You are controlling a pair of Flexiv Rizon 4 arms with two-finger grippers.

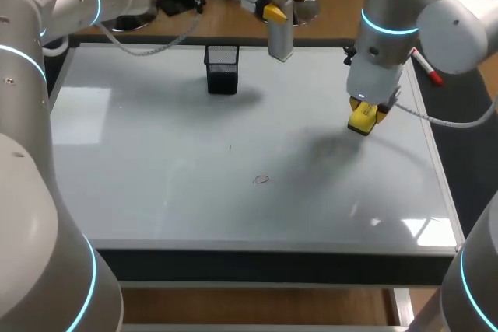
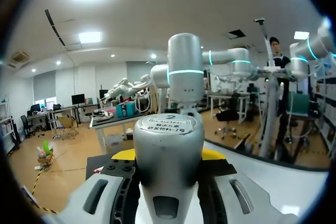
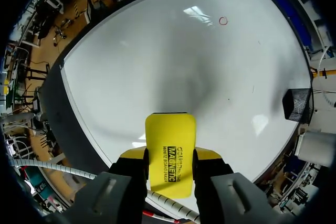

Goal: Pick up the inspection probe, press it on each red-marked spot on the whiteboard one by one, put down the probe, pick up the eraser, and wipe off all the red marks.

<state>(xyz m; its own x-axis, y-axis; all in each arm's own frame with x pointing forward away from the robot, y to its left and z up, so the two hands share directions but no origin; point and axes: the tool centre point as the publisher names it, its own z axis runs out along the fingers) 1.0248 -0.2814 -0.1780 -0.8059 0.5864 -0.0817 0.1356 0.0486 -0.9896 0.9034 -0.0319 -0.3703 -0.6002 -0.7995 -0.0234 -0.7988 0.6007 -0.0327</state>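
Nearest me, a red ring (image 1: 261,179) marks the whiteboard (image 1: 156,161). Farther right, my right fingers (image 3: 132,155) clamp the eraser (image 3: 170,148) over the board. Far off stand a mesh cup (image 1: 222,68) and my left fingers (image 2: 124,154), gripping the probe (image 2: 168,145). A red marker (image 1: 427,68) lies far right.

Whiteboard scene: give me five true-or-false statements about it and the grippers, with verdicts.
1. The right gripper is shut on the eraser. True.
2. The left gripper is empty. False: it is shut on the probe.
3. A red ring is on the whiteboard. True.
4. The eraser covers the red ring. False: it is well apart from it, toward the board's right side.
5. The mesh cup lies tipped over. False: it stands upright on the board.
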